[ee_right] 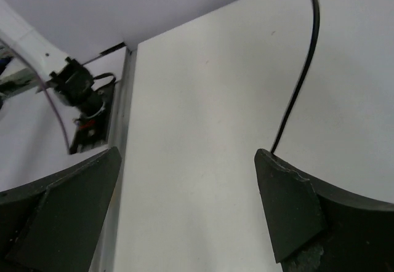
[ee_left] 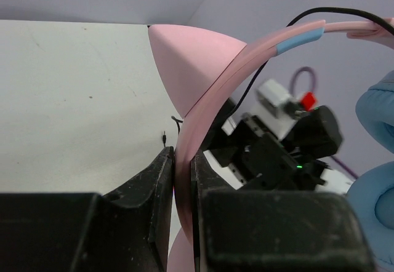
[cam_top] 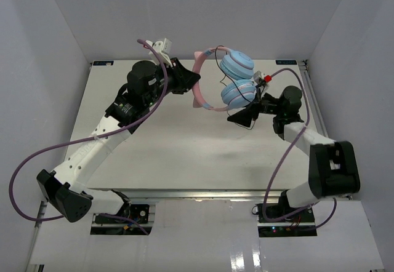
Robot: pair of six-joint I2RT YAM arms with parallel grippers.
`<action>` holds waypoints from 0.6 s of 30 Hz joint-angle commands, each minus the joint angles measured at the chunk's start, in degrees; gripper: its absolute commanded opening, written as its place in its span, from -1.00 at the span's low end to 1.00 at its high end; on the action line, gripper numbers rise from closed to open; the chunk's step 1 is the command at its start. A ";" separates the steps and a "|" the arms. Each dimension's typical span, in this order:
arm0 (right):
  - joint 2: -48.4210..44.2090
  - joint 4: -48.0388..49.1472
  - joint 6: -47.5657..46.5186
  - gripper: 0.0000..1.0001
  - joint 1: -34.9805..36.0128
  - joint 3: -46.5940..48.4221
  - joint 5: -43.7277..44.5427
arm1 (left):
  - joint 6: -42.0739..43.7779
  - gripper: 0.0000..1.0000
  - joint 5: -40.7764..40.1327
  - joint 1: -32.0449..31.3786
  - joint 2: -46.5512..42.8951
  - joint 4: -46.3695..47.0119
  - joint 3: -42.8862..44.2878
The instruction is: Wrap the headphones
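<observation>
Left gripper (ee_left: 183, 164) on the headphones (cam_top: 237, 64): pink cat-eared band, light-blue cups.

Over the desk's (cam_top: 184, 149) 1 o'clock area, the headphones (cam_top: 237, 66); left pincer (cam_top: 188, 83) on their headband (ee_left: 206, 96) at 9 o'clock, right pincer (cam_top: 244, 117) open and empty just off them at 5 o'clock.

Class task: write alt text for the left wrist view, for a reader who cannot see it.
The left gripper clamps the pink headband of the headphones below a cat-ear point; a light-blue ear cup shows at right.
</observation>
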 commanded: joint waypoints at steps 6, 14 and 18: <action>-19.97 -48.11 -57.25 0.91 3.23 3.47 25.42 | 0.49 -1.00 -3.23 0.17 -2.51 0.86 2.93; -12.59 -37.19 -44.28 0.92 4.53 3.45 32.36 | -0.84 -1.00 -1.74 0.17 -2.75 0.90 3.68; -6.30 -35.38 -42.07 0.96 5.59 4.31 28.96 | -2.35 -1.00 -1.88 0.17 -3.11 1.33 3.62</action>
